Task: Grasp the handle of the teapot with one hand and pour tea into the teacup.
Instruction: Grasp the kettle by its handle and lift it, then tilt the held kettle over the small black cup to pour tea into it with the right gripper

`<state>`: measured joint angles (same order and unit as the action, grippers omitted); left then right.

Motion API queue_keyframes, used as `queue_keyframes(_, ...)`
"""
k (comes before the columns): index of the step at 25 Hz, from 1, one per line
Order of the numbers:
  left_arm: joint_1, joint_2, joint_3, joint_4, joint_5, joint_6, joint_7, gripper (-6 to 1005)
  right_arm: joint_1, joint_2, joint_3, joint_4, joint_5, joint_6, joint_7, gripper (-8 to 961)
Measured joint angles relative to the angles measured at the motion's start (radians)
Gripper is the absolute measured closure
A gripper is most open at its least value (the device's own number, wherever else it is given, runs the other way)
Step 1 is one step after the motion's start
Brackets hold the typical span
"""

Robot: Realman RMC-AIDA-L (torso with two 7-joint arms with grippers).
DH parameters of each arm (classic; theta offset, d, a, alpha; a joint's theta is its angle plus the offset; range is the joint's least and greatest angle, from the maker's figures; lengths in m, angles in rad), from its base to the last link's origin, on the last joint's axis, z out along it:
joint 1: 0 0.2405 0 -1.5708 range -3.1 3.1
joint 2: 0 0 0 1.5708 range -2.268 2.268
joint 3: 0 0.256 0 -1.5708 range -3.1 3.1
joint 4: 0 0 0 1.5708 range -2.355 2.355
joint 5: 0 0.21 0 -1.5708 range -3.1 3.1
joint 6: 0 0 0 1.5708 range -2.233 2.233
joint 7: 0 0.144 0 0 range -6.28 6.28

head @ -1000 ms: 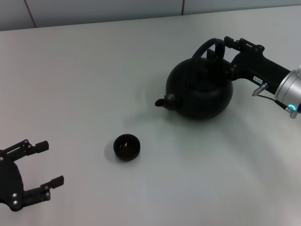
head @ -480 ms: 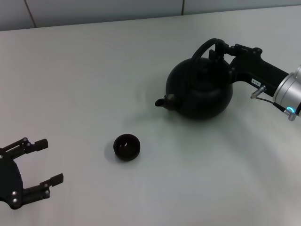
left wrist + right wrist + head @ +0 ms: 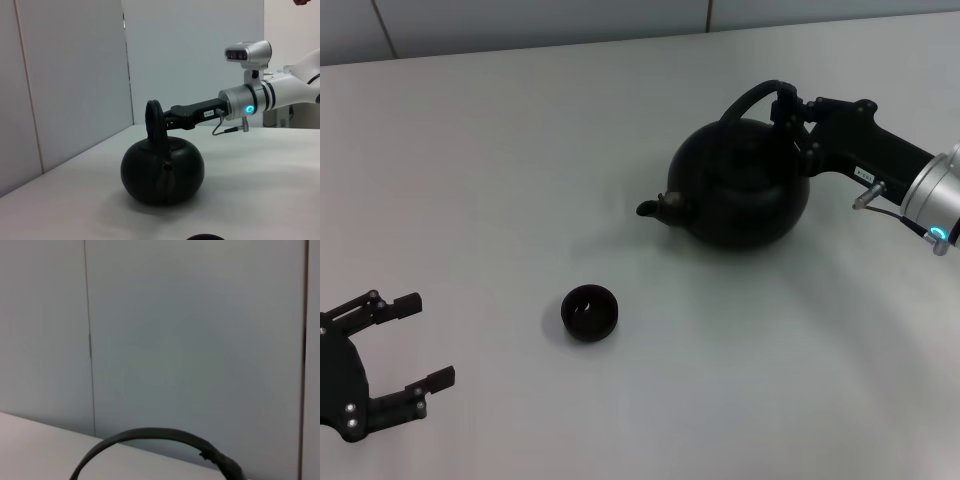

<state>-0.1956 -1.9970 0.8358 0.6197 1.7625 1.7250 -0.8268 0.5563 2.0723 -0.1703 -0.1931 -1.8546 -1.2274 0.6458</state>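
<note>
The matte-black teapot [image 3: 740, 195] stands at the right of the white table [image 3: 500, 180], its brass-tipped spout [image 3: 650, 208] pointing left. Its arched handle [image 3: 750, 97] rises over the body. My right gripper [image 3: 788, 106] reaches in from the right and is shut on the handle's top. The small black teacup [image 3: 589, 311] sits left of and nearer than the pot. My left gripper [image 3: 415, 340] is open and empty at the near left. The left wrist view shows the teapot [image 3: 162, 172], handle [image 3: 155, 117] and right gripper [image 3: 166, 115]. The right wrist view shows only the handle's arc [image 3: 150, 434].
Grey wall panels [image 3: 520, 25] run behind the table's far edge. The teacup's rim [image 3: 205, 237] just shows at the edge of the left wrist view. Bare table lies between the cup and the pot.
My right gripper has closed on the handle. The teapot has shifted a little to the left, its spout now farther left and higher in view. The left arm has not moved.
</note>
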Motion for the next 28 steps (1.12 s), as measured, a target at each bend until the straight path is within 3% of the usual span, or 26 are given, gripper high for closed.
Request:
queue_keyframes(7, -0.002, -0.008, 0.003, 0.0, 0.007, 0.002, 0.0, 197, 0.036, 0.0, -0.016, 0.007, -0.002, -0.041, 0.007, 863)
queue_keyframes(16, -0.002, -0.01, 0.006, -0.001, 0.008, -0.003, 0.0, 197, 0.121, 0.004, -0.141, 0.062, -0.002, -0.043, 0.009, 863)
queue_keyframes(28, -0.002, -0.018, 0.0, -0.005, 0.008, -0.006, 0.0, 197, 0.113, 0.006, -0.185, 0.007, -0.001, -0.094, -0.067, 864)
